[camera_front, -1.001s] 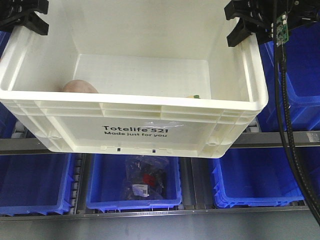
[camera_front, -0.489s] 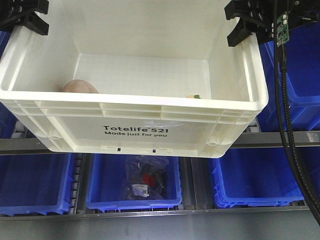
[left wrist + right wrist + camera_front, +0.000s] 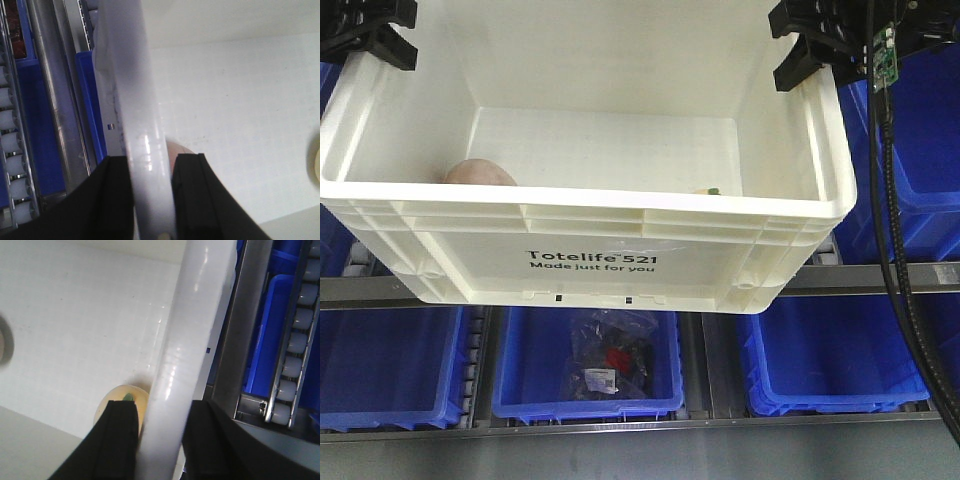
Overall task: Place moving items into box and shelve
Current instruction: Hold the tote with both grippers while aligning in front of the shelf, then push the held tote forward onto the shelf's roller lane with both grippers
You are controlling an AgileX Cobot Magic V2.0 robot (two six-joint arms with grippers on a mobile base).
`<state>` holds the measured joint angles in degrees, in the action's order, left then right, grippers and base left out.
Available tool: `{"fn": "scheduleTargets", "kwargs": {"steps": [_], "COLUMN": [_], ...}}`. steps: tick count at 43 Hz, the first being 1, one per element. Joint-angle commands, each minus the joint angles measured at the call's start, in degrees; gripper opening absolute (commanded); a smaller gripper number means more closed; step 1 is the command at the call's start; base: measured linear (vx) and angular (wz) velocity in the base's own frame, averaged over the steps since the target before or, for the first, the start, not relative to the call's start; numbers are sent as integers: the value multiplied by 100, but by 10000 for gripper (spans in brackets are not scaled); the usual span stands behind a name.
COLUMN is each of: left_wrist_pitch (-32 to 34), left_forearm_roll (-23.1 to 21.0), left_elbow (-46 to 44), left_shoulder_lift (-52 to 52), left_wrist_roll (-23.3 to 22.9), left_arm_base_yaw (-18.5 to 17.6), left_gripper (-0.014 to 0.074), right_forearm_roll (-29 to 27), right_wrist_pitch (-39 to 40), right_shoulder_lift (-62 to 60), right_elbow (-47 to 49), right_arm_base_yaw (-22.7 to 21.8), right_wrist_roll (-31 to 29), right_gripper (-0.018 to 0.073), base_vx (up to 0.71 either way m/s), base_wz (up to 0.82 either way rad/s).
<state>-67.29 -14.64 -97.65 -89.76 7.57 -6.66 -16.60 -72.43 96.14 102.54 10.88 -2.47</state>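
The cream-white box [image 3: 585, 262] printed "Totelife 521" hangs in the air before the shelves. My left gripper [image 3: 368, 38] is shut on its left rim [image 3: 145, 150], and my right gripper [image 3: 810, 50] is shut on its right rim [image 3: 172, 390]. The pinkish-beige plush [image 3: 480, 173] lies inside at the front left, partly hidden by the wall; a sliver shows in the left wrist view [image 3: 176, 149]. The yellow-orange plush with a green leaf [image 3: 117, 400] lies inside at the front right, its tip just showing in the front view [image 3: 708, 189].
Blue plastic bins [image 3: 830, 360] fill the lower shelf behind the box; the middle bin [image 3: 585, 395] holds a clear bag of dark items [image 3: 610, 355]. A grey shelf rail [image 3: 880, 278] runs behind the box's base. A black cable [image 3: 905, 300] hangs at right. Rollers [image 3: 295, 340] line the rack.
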Motion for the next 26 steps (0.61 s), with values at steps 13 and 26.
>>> {"fn": "scheduleTargets", "kwargs": {"steps": [13, 26], "left_wrist_pitch": [633, 1244], "left_forearm_roll": [-790, -447], "left_elbow": [-256, -256], "left_shoulder_lift": [299, -296], "left_wrist_roll": [35, 101], "left_arm_base_yaw": [-84, -84], "left_gripper": [-6, -6], "right_forearm_roll": [-699, -840], "right_wrist_pitch": [1320, 1979], "right_shoulder_lift": [-90, 202], "right_elbow": [225, 225], "right_arm_base_yaw": [68, 68], "right_wrist_roll": [-172, -523], "right_gripper": [-4, -4], "base_vx": [0, 0], "base_wz": [0, 0]}}
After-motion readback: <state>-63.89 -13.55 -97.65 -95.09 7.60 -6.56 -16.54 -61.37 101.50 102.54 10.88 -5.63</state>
